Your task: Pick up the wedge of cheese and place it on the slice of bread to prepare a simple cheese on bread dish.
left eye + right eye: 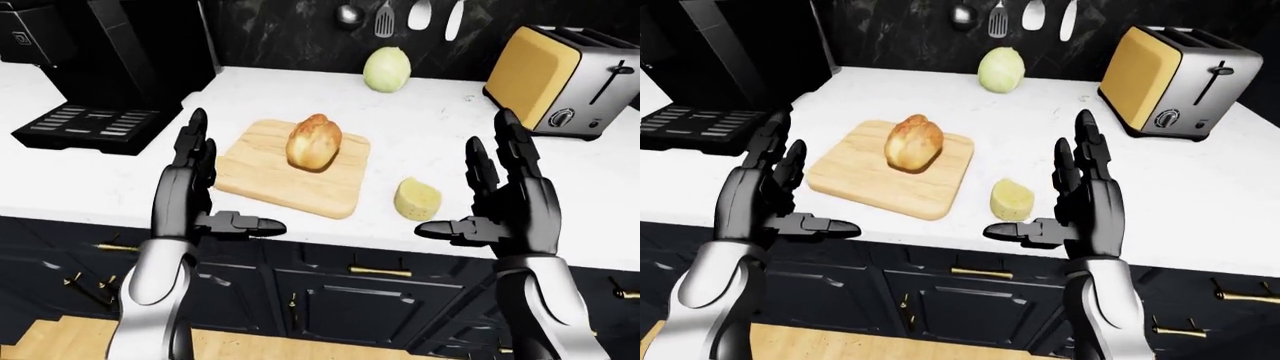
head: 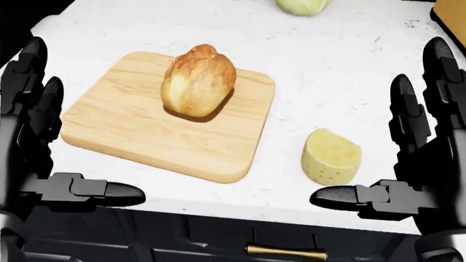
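Here, the wedge of cheese [image 2: 331, 156] stands on the white table [image 2: 349, 71], just beside the right edge of the cutting board [image 2: 138, 131] and near the table's lower edge in the head view. I judge it light, stiff and somewhat waxy, with a curved rind and a flat cut face; it should tolerate a firm pinch without deforming. I would take hold across its flat sides, low on the body, so it cannot roll out of the fingers. The bread [image 2: 198, 82], a rounded golden piece, rests on the board, up and to the left of the cheese. My right robot hand [image 2: 426, 164] hangs just to the right of the cheese, fingers spread upright and thumb pointing inward, holding nothing. My left robot hand [image 1: 200, 195] mirrors it at the board's left edge, likewise spread and empty. Farther out, a green cabbage [image 1: 387, 69], a toaster [image 1: 560, 79] and a dark coffee machine [image 1: 90, 67] stand along the wall.
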